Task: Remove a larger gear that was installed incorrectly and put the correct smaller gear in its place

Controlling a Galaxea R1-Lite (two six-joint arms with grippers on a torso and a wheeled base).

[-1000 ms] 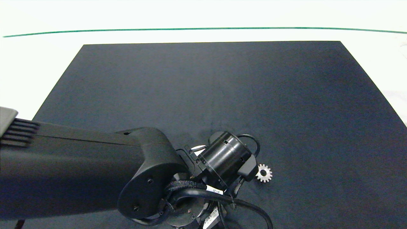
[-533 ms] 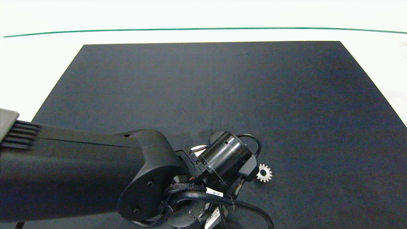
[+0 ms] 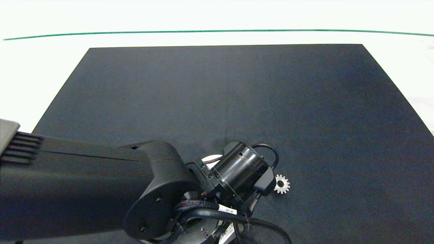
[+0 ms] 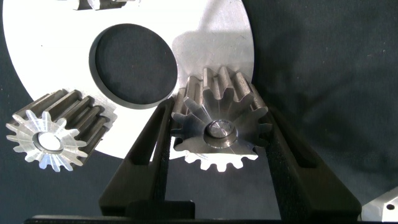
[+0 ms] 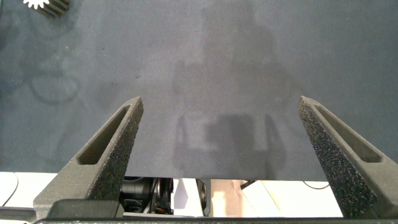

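Silver larger gear (image 4: pixel 217 134) sitting on its pin on the white plate (image 4: pixel 211 37), clamped snug by left gripper (image 4: pixel 214 106). Best to pull straight up, no tilting. Right gripper (image 5: pixel 217 124) wide open, holding nothing. Four gears counted: the clamped one, two neighbours (image 4: pixel 53 130) (image 4: pixel 93 4) on the plate, and the smaller gear (image 3: pixel 281 184) loose on the mat (image 3: pixel 305 101).
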